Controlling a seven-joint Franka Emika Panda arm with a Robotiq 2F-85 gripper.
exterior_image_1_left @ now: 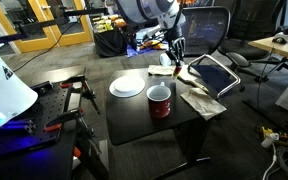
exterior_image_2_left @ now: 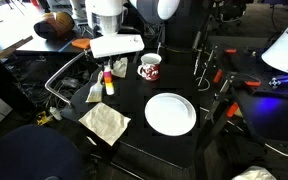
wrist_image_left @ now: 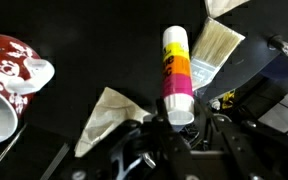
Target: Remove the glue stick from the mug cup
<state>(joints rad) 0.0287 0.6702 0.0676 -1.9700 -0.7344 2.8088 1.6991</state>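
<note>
**Out and held: set down gently**

In the wrist view the mug (wrist_image_left: 9,75) stands at left, well apart. The glue stick (wrist_image_left: 177,70) is clamped in the hand (wrist_image_left: 179,118) above the worktop (wrist_image_left: 94,40). Best lower it slowly onto bare surface, clear of the napkins (wrist_image_left: 219,45), then release.

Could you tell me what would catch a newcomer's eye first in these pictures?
The hand grips a glue stick with yellow and pink bands, outside the dark red mug cup that stands beside it. A round white plate lies close by on the black table.
</note>
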